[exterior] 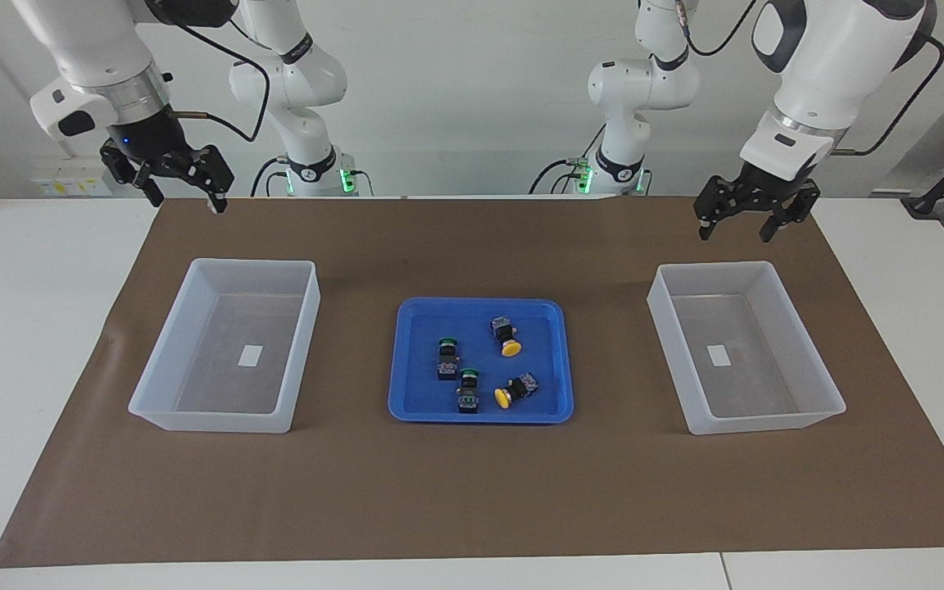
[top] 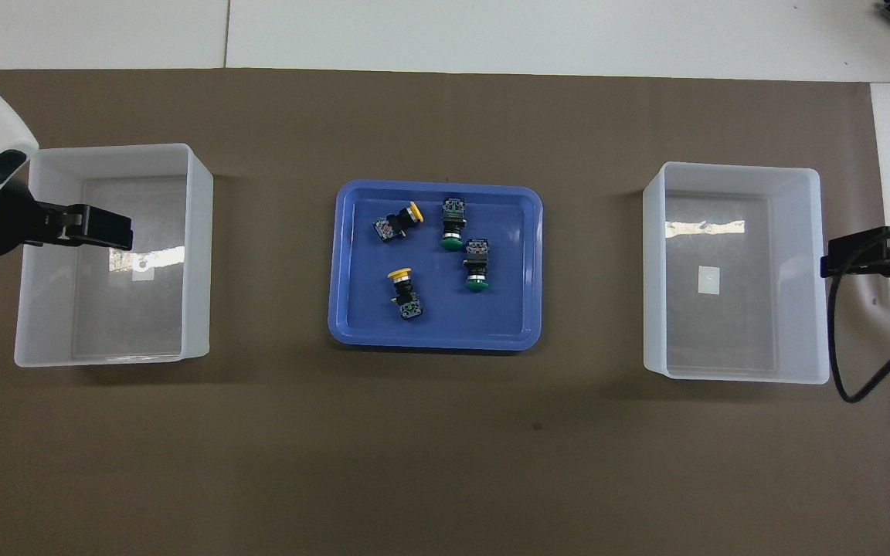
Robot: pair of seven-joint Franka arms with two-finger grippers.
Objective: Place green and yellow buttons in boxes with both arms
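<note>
Two green buttons and two yellow buttons lie on their sides in the blue tray at mid-table. From above, the green buttons lie toward the right arm's end and the yellow buttons toward the left arm's. One empty box stands at the left arm's end, another box at the right arm's. My left gripper hangs open high over its box's outer edge. My right gripper hangs open, raised beside its box.
A brown mat covers most of the white table. The blue tray sits between the two boxes. A black cable trails from the right arm over the mat's edge.
</note>
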